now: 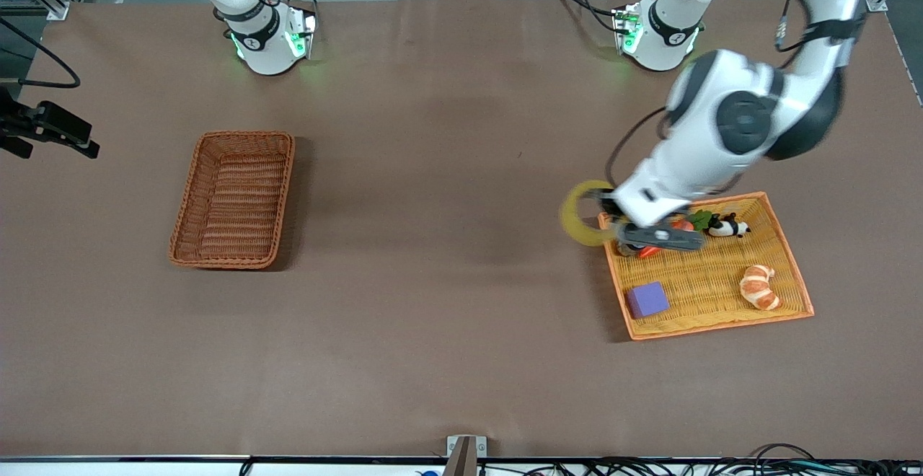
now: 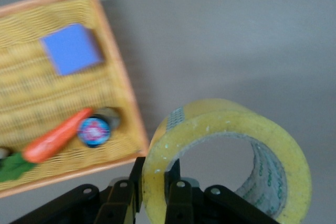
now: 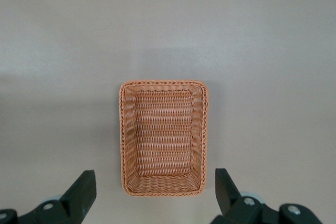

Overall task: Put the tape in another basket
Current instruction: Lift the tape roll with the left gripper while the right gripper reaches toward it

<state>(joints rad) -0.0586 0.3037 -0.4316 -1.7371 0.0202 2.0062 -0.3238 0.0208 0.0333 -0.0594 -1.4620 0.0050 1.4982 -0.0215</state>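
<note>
Tape pinched in left gripper over yellow tray's ten o'clock corner; right gripper waits spread above wicker basket.

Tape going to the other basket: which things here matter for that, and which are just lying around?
Job:
tape, gripped by left claw
brown basket

Lying about, in yellow tray:
purple cube
croissant
carrot
panda toy

Glossy translucent yellowish tape, woven brown wicker basket, matt brown table covering
</note>
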